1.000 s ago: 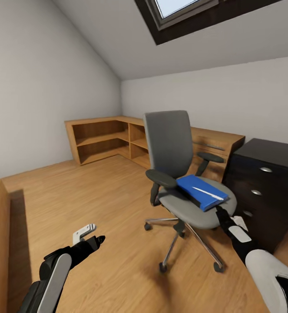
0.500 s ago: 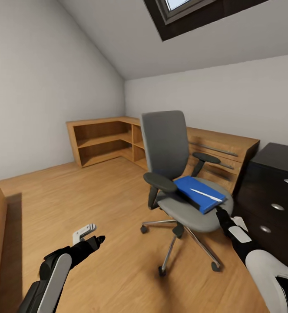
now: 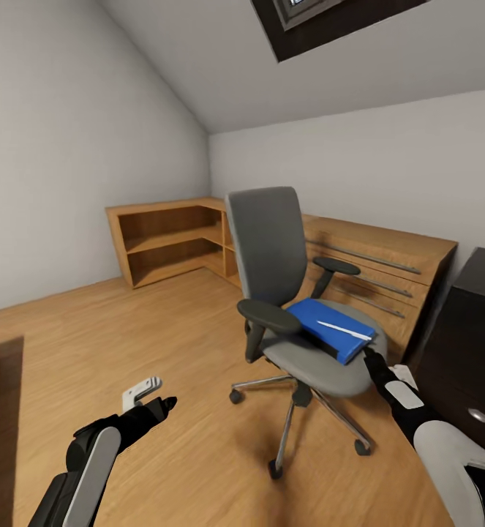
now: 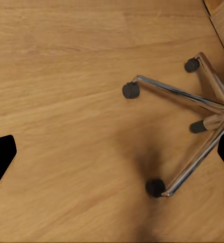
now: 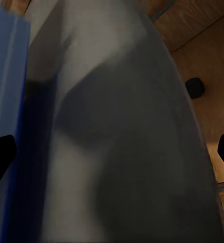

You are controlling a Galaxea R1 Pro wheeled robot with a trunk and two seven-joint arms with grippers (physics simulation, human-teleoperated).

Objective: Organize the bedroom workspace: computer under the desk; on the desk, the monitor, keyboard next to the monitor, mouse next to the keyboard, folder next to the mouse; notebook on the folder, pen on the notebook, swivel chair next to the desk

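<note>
The grey swivel chair (image 3: 271,241) stands mid-room on its chrome base (image 4: 193,96). A blue folder (image 3: 322,326) lies on its seat (image 5: 127,126), and the pale pen (image 3: 343,329) rests on the folder. The folder's edge also shows as a blue band (image 5: 10,76) in the right wrist view. My right gripper (image 3: 374,359) is open at the seat's front rim, just short of the folder. My left gripper (image 3: 158,394) hangs open above bare floor, left of the chair base. The desk's black drawer unit (image 3: 469,351) is at the right edge. Notebook, monitor, keyboard, mouse and computer are out of view.
A low light-wood shelf cabinet (image 3: 169,241) runs along the far walls and continues behind the chair (image 3: 388,263). The ceiling slopes down toward the back wall, with a skylight (image 3: 315,22) above. Wood floor (image 3: 125,329) stretches to the left of the chair.
The whole view has shifted: the drawer unit has slid toward the picture's right edge and the chair a little left. Both arms keep their places in the picture, grippers still open.
</note>
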